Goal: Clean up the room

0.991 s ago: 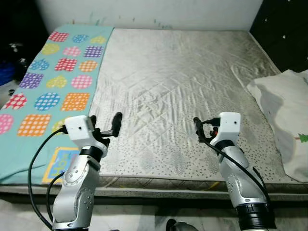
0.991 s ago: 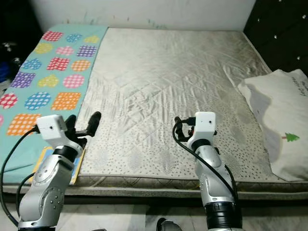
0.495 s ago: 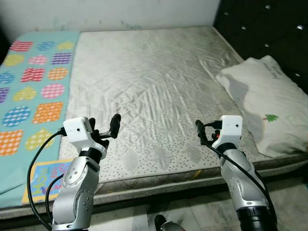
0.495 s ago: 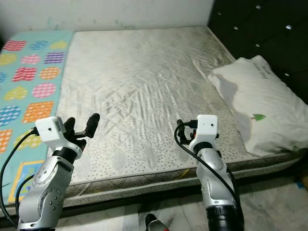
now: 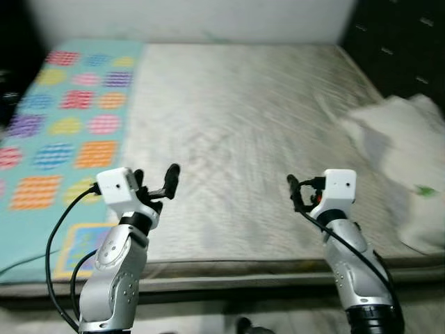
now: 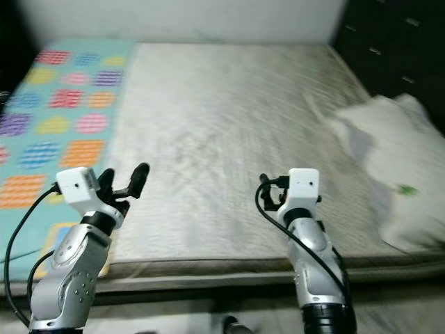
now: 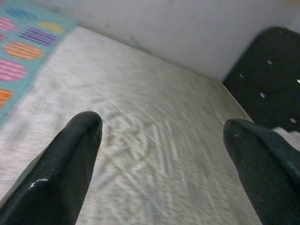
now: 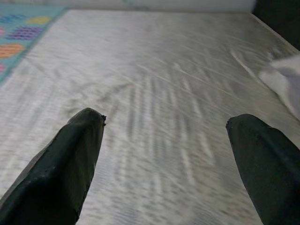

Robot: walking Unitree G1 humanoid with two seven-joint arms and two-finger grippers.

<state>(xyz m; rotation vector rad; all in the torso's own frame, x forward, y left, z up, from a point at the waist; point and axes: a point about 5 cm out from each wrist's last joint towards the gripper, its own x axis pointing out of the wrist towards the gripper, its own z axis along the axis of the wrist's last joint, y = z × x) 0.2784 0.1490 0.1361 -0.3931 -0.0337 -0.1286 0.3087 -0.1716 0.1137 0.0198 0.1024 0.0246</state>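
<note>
Head cams are smeared with blur right now, so fine detail is gone. I've got both arms raised over the near edge of the bed [image 5: 236, 118]. My left claw [image 5: 156, 182] sits around 8 o'clock, fingers spread wide and holding nothing. My right claw [image 5: 297, 193] at about 4 o'clock is spread apart too, empty. The white pillow [image 5: 403, 146] lies at 3 o'clock, cut off by the frame edge. The patterned teal blanket [image 5: 62, 132] covers the 10 o'clock side, print too smudged to read.
</note>
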